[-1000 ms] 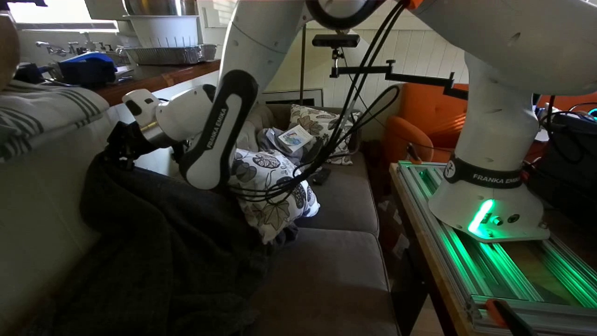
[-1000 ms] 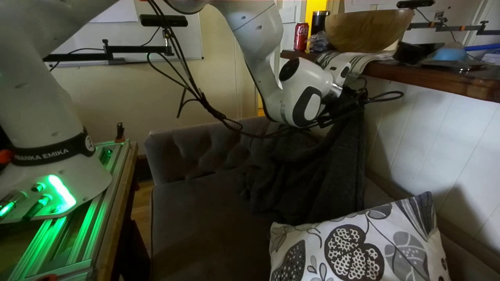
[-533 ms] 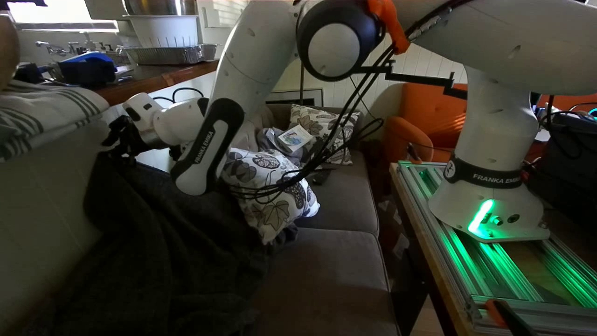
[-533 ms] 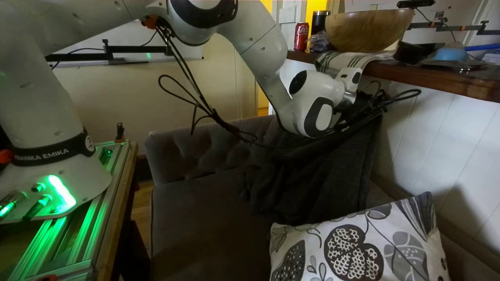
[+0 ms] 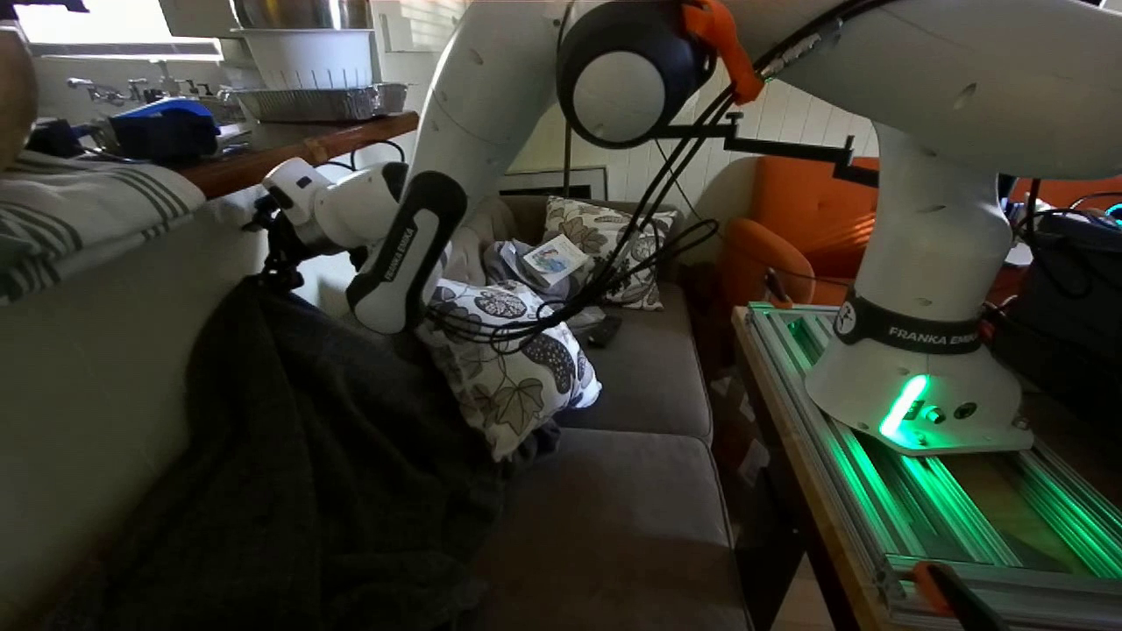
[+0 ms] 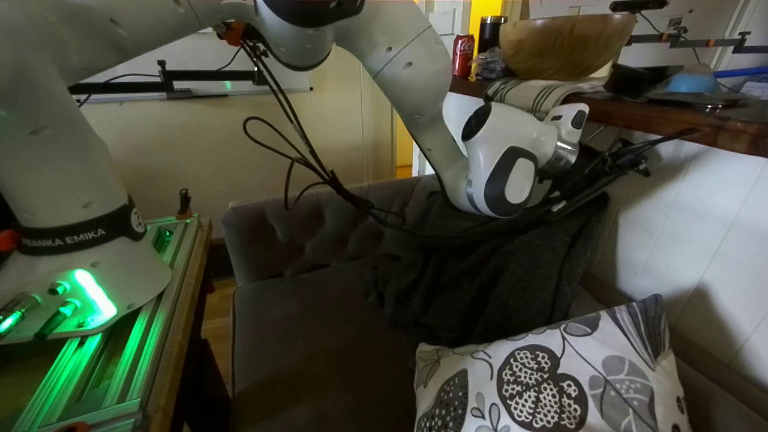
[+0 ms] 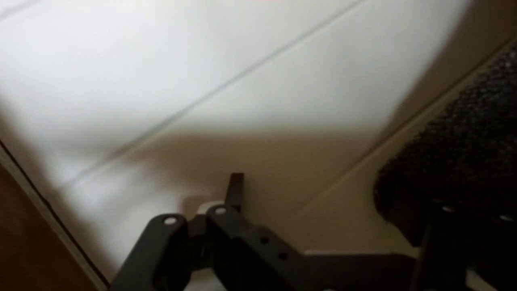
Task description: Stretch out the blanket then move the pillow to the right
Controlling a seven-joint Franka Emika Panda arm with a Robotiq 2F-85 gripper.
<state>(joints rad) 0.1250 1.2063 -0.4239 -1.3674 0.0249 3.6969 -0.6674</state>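
Along back edge of surface [image 5: 627, 517], blanket [image 5: 351, 456] looks soft, limp, best taken at its raised peak; pincer [image 7: 319, 198] stands spread.

Worktop [image 6: 732, 133] red-brown wood. Towel [image 6: 534, 91] over its sofa-side edge: off-white, dark stripes. Behind that edge, can [image 6: 463, 56] red with white lettering; bowl [image 6: 567, 48] tan. Below the edge, blanket [image 6: 480, 288] plain charcoal; pillow [image 6: 549, 384] white, grey-and-black fruit-and-leaf print; sofa [image 6: 306, 336] grey-brown. Gripper [image 7: 319, 198] black. Arm [image 5: 500, 83] white, black patches. Armchair [image 5: 806, 210] orange.
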